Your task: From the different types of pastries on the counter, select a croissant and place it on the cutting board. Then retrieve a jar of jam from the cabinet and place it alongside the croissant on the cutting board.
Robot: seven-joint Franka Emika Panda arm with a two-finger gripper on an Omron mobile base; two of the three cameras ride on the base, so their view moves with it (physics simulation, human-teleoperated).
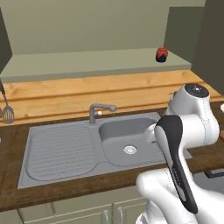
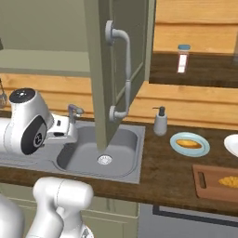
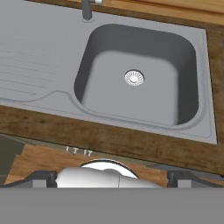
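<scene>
Currently the pincer (image 3: 112, 178) stands fully open and empty, its two dark finger tips set wide apart at the bottom of the hand view, poised above the grey steel sink (image 3: 183, 57) and looking down into the basin at the round drain (image 3: 134, 78). Around the sink runs the dark brown worktop (image 3: 131, 142), with the faucet (image 1: 97, 110) rising at the back edge of the sink. In the right base view an open cabinet door (image 2: 104, 69) with a curved grey handle hangs over the basin. To the right of the sink on the worktop stands a soap dispenser (image 2: 160, 122), and beside it a light blue plate (image 2: 176, 142) carries the longer oval pastry (image 2: 189, 143). Further right, the croissant (image 2: 229, 181) lies on the cutting board (image 2: 209, 186), which rests near the front edge of the worktop. The jar of jam (image 1: 162, 54) sits on the cabinet shelf (image 1: 87, 63) above the wooden backsplash, well apart from the cutting board
</scene>
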